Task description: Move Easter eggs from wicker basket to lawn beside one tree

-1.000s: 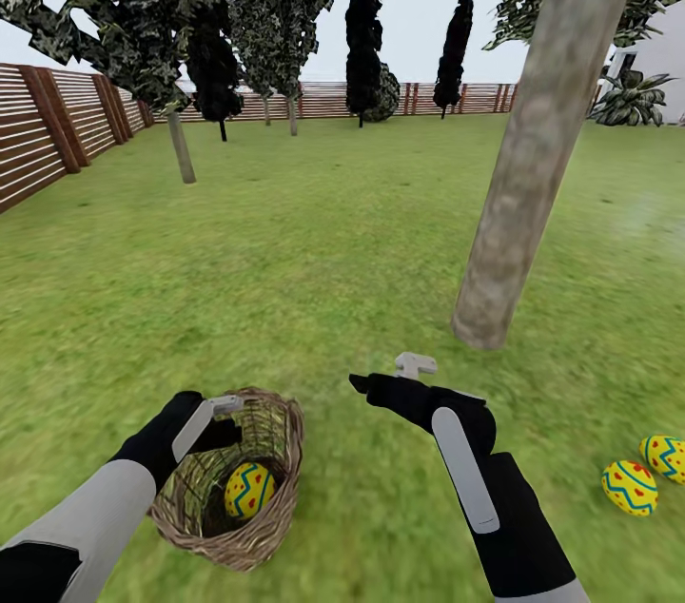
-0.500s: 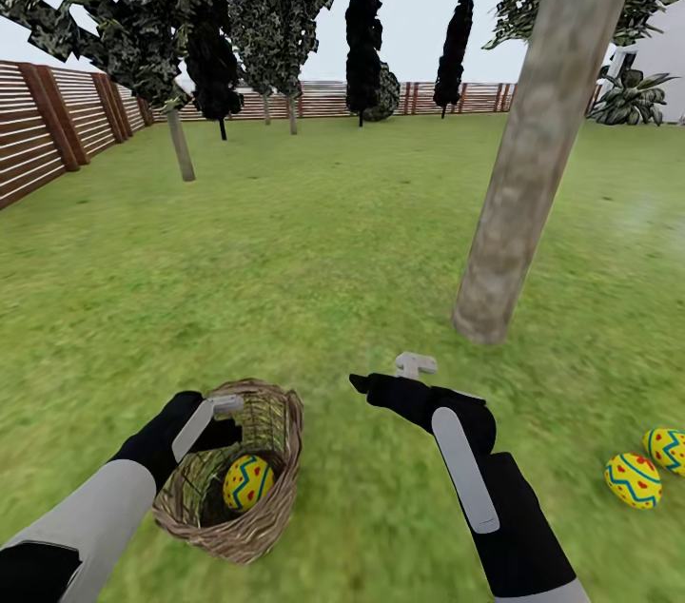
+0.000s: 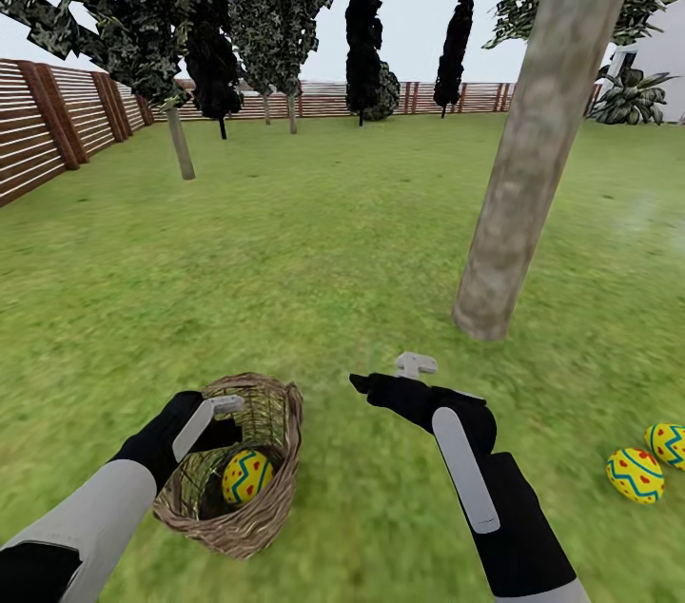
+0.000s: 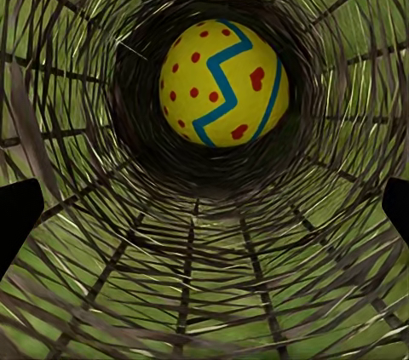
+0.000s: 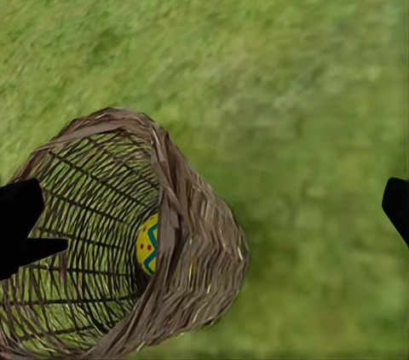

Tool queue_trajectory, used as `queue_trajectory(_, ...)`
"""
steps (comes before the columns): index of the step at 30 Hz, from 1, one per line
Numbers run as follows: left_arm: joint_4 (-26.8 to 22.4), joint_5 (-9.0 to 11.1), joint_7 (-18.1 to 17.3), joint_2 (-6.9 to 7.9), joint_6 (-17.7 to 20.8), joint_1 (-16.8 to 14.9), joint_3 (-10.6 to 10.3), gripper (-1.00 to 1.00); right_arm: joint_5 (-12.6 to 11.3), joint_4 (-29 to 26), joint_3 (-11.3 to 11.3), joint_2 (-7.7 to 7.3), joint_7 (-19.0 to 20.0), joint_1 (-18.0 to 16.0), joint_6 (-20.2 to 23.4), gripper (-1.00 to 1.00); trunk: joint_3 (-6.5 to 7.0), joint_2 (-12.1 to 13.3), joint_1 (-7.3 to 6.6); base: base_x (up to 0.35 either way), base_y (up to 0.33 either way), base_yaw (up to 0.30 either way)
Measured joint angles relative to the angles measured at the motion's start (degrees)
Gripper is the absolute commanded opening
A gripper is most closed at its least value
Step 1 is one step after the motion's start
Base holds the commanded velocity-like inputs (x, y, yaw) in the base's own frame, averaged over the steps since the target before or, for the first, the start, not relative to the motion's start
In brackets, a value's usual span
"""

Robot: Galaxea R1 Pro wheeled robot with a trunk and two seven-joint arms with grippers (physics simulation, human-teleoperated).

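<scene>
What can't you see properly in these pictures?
- Head view: the left gripper is open over the wicker basket's mouth; arm and weave hide its fingertips.
- Head view: the far Easter egg is cut off by the edge.
- Right wrist view: the basket wall hides most of the egg.

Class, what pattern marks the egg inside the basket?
Yellow egg, blue zigzag band, red dots; clearest in the left wrist view.

Open lawn (image 3: pixel 314 232) lies between the wicker basket (image 3: pixel 271 498) and the tree (image 3: pixel 518 194), nothing blocking.
</scene>
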Motion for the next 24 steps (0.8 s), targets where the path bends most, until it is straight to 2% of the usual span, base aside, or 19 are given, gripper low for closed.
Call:
queue_trajectory(8,0.00,0.00,0.00,-0.03,0.00,0.00,-0.06,1.00,-0.03,0.00,-0.01,-0.01,0.00,0.00,0.00,1.00,-1.43,-3.19,1.75,0.000,0.000,0.000)
queue_trajectory(13,0.00,0.00,-0.04,0.02,-0.04,0.00,0.00,1.00,0.03,0.00,-0.01,-0.02,0.00,0.00,0.00,1.00,-1.44,-3.21,1.76,0.000,0.000,0.000)
queue_trajectory(19,0.00,0.00,-0.07,0.05,-0.02,0.00,-0.02,1.00,0.05,0.00,-0.02,-0.01,-0.06,0.00,0.00,1.00,-2.51,-5.60,3.07,0.000,0.000,0.000)
queue_trajectory(24,0.00,0.00,-0.08,0.05,0.00,0.00,-0.05,1.00,0.03,0.00,-0.03,0.00,-0.03,0.00,0.00,1.00,-2.51,-5.62,3.08,0.000,0.000,0.000)
